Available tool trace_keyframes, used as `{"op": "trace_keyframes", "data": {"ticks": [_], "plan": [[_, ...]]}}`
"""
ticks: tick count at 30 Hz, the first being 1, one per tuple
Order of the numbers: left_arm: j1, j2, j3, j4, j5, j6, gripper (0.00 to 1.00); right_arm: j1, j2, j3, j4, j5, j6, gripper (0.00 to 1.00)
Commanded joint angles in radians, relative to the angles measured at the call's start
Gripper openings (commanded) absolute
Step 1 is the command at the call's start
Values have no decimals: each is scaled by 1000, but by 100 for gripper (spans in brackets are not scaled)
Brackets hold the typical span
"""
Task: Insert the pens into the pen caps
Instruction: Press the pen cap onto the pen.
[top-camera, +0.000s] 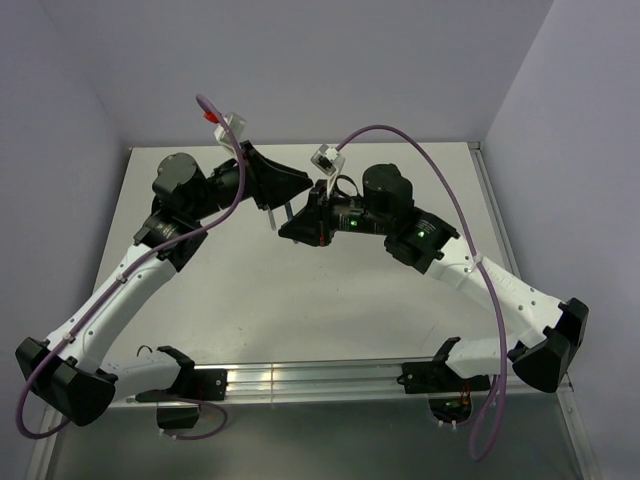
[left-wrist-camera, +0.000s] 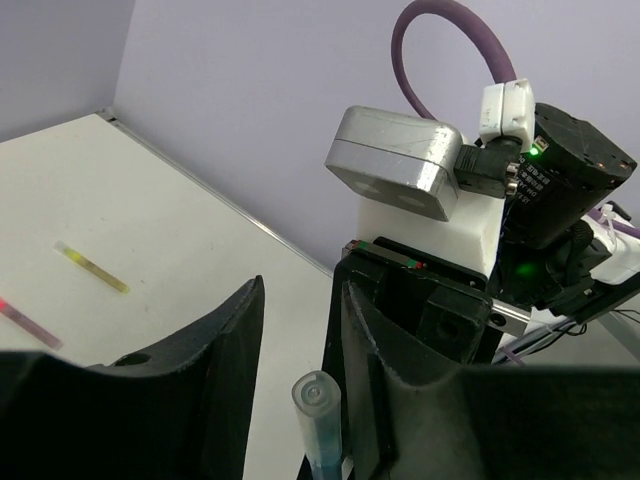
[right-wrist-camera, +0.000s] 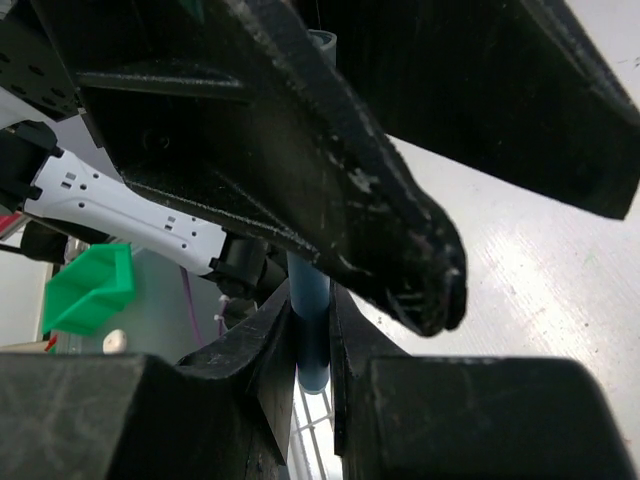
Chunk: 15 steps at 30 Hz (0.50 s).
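Hovering above the pale tabletop, the right pincer pinches a blue pen. The left pincer stands spread around its top. A yellow pen and a purplish pen lie apart on the tabletop. Lilac walls enclose it.

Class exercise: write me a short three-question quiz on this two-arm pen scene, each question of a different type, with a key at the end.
1. True or false: the right pincer is clamped on the blue pen.
2. Which of these lies on the table in the left wrist view? A) yellow pen B) green pen C) black pen
3. Fill in: the left pincer has its jaws ____, with the blue pen between them.
Key: 1 true; 2 A; 3 open.
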Motion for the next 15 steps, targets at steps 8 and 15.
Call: {"op": "trace_keyframes", "data": {"ticks": [8, 15], "plan": [[8, 13, 31, 61, 67, -38, 32, 18, 24, 71, -10, 25, -37, 0], [8, 23, 4, 75, 108, -72, 0, 19, 23, 72, -11, 63, -46, 0]]}}
